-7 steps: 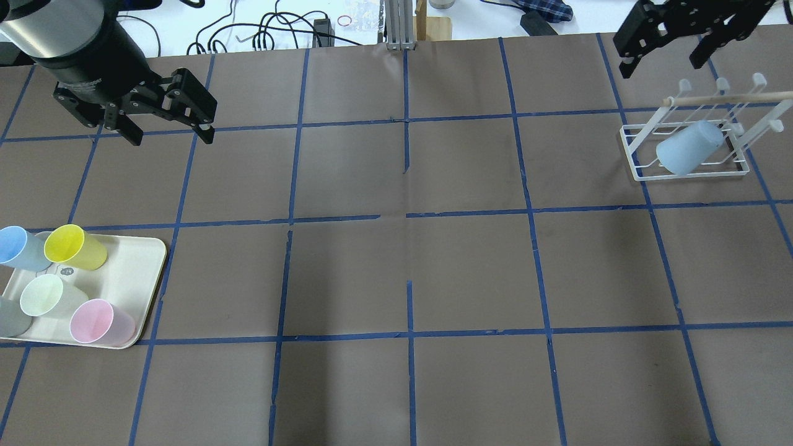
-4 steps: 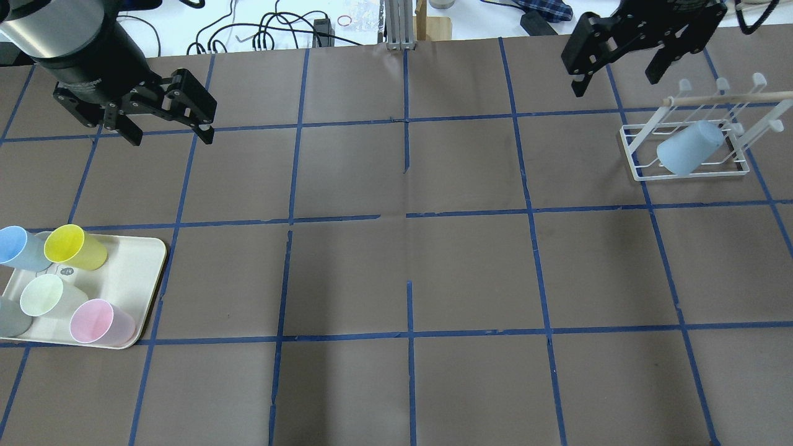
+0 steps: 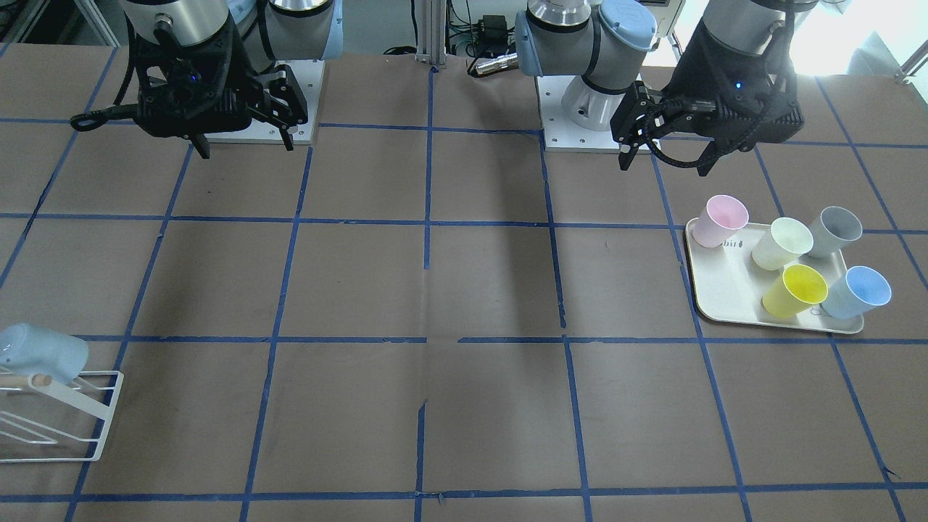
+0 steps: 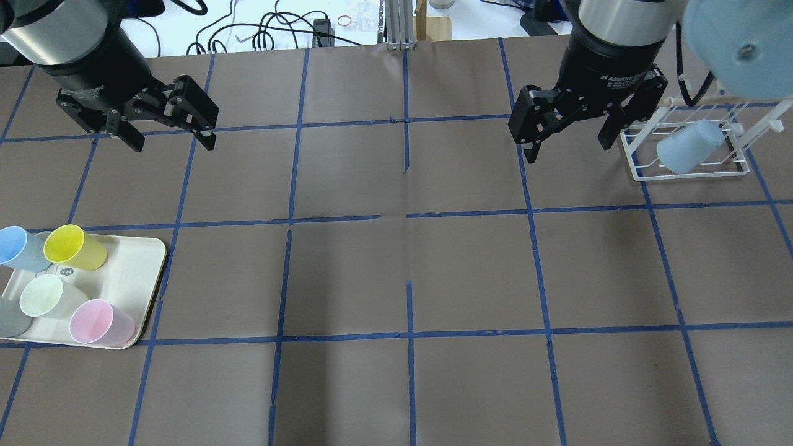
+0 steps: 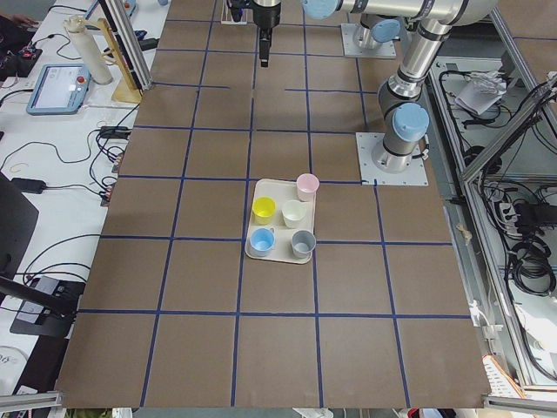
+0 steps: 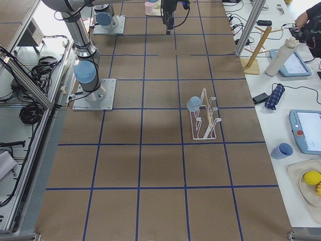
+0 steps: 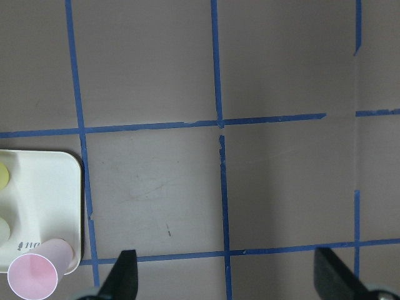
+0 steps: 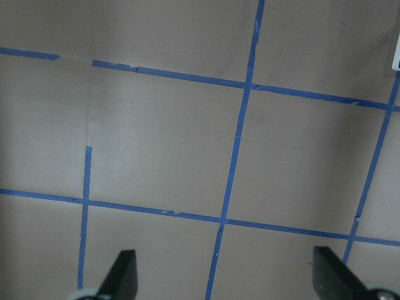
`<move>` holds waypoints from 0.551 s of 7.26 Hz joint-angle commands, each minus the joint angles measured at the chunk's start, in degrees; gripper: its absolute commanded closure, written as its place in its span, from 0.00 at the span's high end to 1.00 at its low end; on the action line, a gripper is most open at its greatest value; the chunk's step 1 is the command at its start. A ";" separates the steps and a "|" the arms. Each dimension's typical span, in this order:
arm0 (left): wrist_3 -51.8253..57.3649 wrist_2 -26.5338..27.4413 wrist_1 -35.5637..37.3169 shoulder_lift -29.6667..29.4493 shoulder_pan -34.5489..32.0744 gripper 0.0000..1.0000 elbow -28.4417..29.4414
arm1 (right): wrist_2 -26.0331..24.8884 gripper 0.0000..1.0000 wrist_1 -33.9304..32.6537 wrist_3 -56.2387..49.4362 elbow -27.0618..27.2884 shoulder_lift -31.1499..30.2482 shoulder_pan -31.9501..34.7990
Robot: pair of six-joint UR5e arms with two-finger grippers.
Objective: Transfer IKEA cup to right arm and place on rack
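Note:
The IKEA cup [image 4: 15,248], light blue with a brighter blue inside [image 3: 859,291], stands upright at the far left of the cream tray [image 4: 133,272]. My left gripper [image 4: 173,144] is open and empty, high above the table, beyond the tray. My right gripper [image 4: 568,152] is open and empty, just left of the white wire rack [image 4: 638,167] with its wooden dowel. A paler blue cup [image 4: 687,145] hangs tilted on the rack's prongs. In the front-facing view the left gripper [image 3: 663,167] is on the right and the right gripper [image 3: 246,148] on the left.
On the tray also stand a yellow cup [image 4: 74,246], a pale green cup [image 4: 44,296], a pink cup [image 4: 96,321] and a grey cup [image 4: 9,317]. The left wrist view shows the tray's corner [image 7: 44,187] and the pink cup [image 7: 34,275]. Brown paper with blue tape lines covers the table.
My right gripper has moved left and down in the overhead view, from beyond the rack to its left side. The left gripper has barely shifted. The cups have not moved.

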 commanded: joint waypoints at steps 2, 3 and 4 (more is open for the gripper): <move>-0.16 -0.03 0.24 0.03 -0.01 1.00 -0.02 | 0.06 1.00 -5.52 0.10 0.88 0.01 0.12; -0.16 -0.11 0.24 0.03 -0.01 1.00 -0.02 | 0.24 1.00 -6.95 1.06 0.88 0.10 0.04; -0.16 -0.03 0.24 0.03 -0.01 1.00 -0.02 | 1.80 1.00 -6.87 3.68 0.88 0.01 0.04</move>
